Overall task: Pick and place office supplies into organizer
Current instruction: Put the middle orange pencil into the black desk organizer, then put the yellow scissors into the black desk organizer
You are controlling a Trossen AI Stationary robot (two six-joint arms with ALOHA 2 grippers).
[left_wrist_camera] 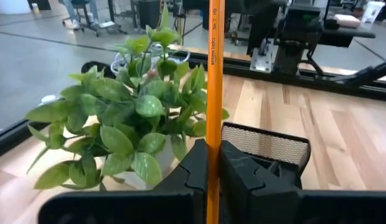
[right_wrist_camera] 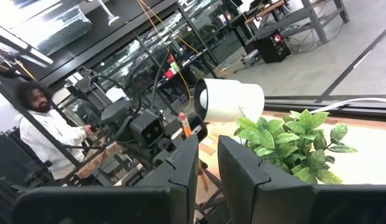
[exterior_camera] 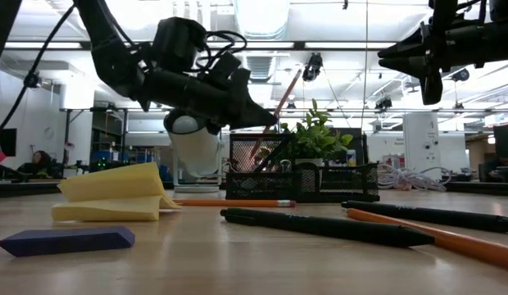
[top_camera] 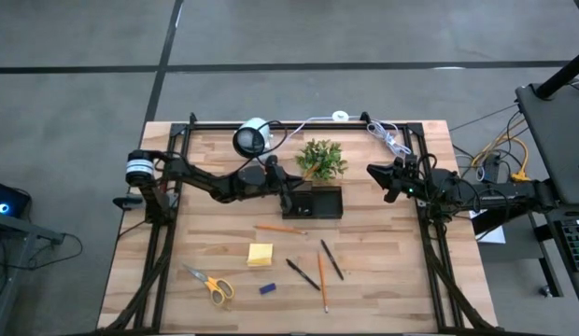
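Pale wooden table (top_camera: 383, 271) from above, with a black organizer (top_camera: 323, 202) just in front of the green plant (top_camera: 321, 159) near the far edge's middle. Left gripper (top_camera: 291, 198) reaching to the organizer's left end, jaws clamped on an orange pencil, hard to make out from this height. Right gripper (top_camera: 381, 179) hovering beyond the organizer toward the right edge, nothing seen in it. Loose on the boards toward the near edge: a second orange pencil (top_camera: 279, 229), a yellow sticky-note pad (top_camera: 261, 254), yellow-handled scissors (top_camera: 210, 284), a small blue block (top_camera: 267, 289), two dark pens (top_camera: 303, 274) and a third orange pencil (top_camera: 322, 281). White round lamp (top_camera: 252, 137) at the far edge, left of the plant. At table height, left gripper (exterior_camera: 262, 119) above the mesh organizer (exterior_camera: 301, 180), the held pencil (exterior_camera: 274, 116) tilted with its lower end down inside the organizer's left part; exact compartment not clear. Right gripper (exterior_camera: 418, 61) high up, apart from everything. From the left wrist, the pencil (left_wrist_camera: 213, 93) pinched between the two dark fingers (left_wrist_camera: 249, 186), standing straight up before the plant (left_wrist_camera: 131, 118) and the organizer's mesh rim (left_wrist_camera: 264, 142). From the right wrist, own fingers (right_wrist_camera: 243, 177) a narrow gap apart, nothing between them, pointing past the plant (right_wrist_camera: 292, 146) and the white lamp (right_wrist_camera: 230, 99) toward the left arm (right_wrist_camera: 146, 134); a person (right_wrist_camera: 40, 137) in the room beyond the table.
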